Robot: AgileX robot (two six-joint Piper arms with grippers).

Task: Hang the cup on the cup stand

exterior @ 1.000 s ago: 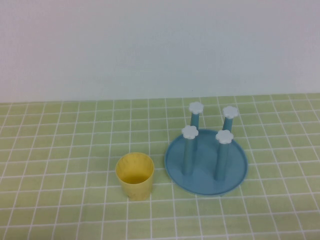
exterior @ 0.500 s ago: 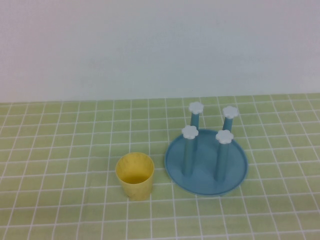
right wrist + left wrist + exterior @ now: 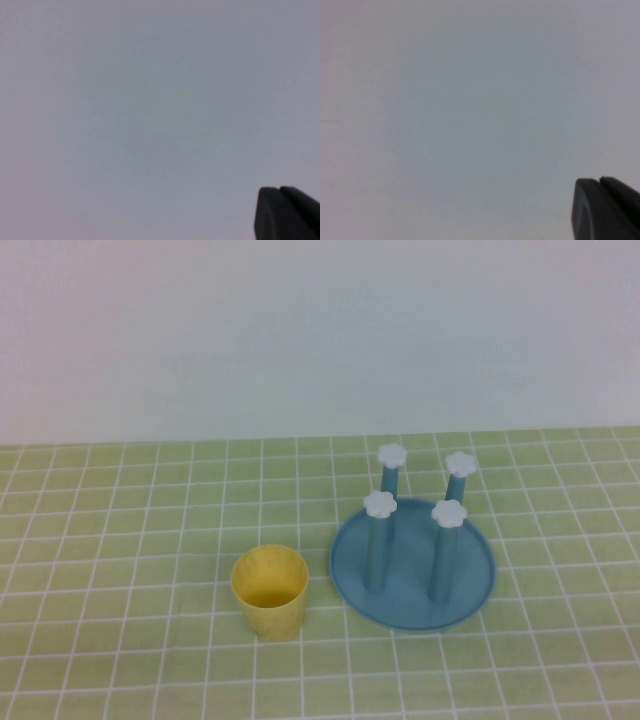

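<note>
Cup (image 3: pixel 269 592) upright on counter (image 3: pixel 120 540), mouth up, axis vertical — just left of cup stand (image 3: pixel 412 565), not touching. Left end effector (image 3: pixel 605 210) and right end effector (image 3: pixel 286 212) both closed, empty, facing blank wall, away from the cup — neither arm visibly closer to it.

The high view looks down at the table (image 3: pixel 120 540) from the robot's side, while both wrist views face blank wall (sharing nothing)

Left gripper (image 3: pixel 605 210) and right gripper (image 3: pixel 286 212) both closed, empty, facing blank wall.
</note>
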